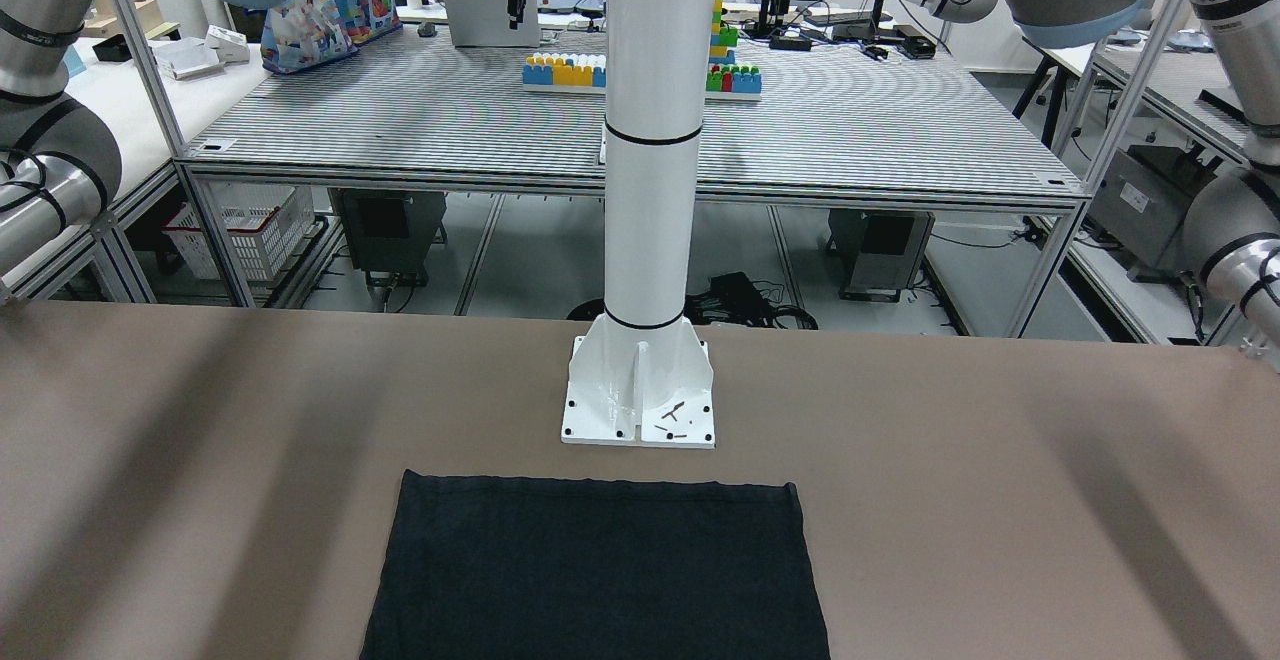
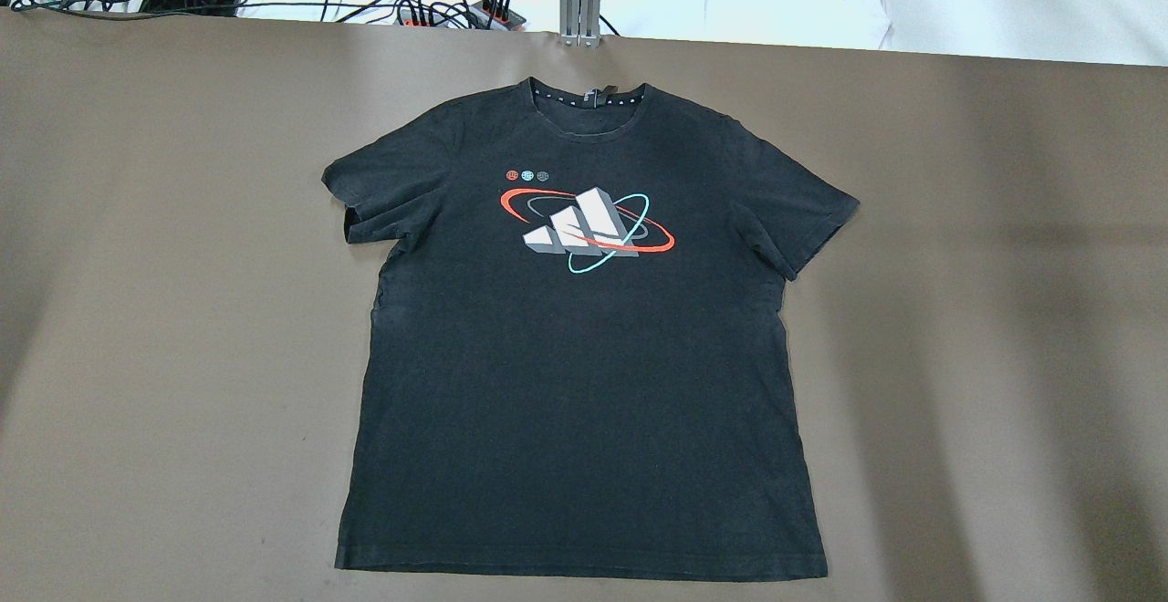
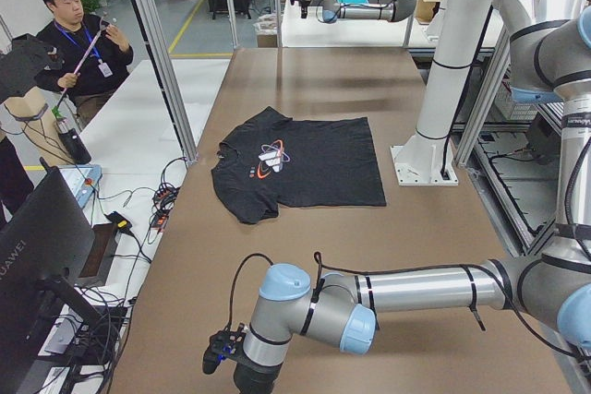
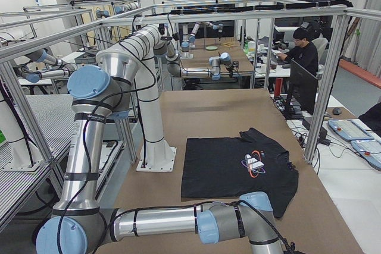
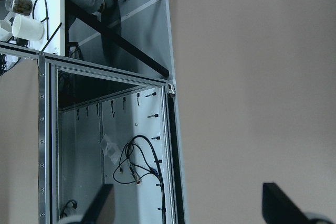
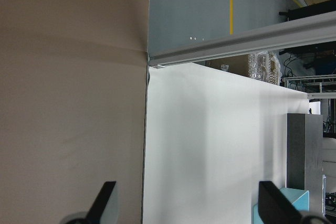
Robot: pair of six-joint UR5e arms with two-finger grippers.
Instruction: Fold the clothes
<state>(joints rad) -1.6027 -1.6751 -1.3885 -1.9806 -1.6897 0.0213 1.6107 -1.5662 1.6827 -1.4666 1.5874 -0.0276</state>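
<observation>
The black T-shirt (image 2: 584, 356), limp and light, lies well apart from the empty, wide-spread left gripper (image 5: 189, 205) and right gripper (image 6: 190, 203); its hem corners look best to pinch.

light: bright, even | shadows: soft bands on table (image 2: 1004, 310) | focus: sharp

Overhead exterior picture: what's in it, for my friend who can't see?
A black short-sleeved fabric T-shirt lies spread flat on a brown table, collar toward the far edge. Its chest carries a white, red and teal logo.
</observation>
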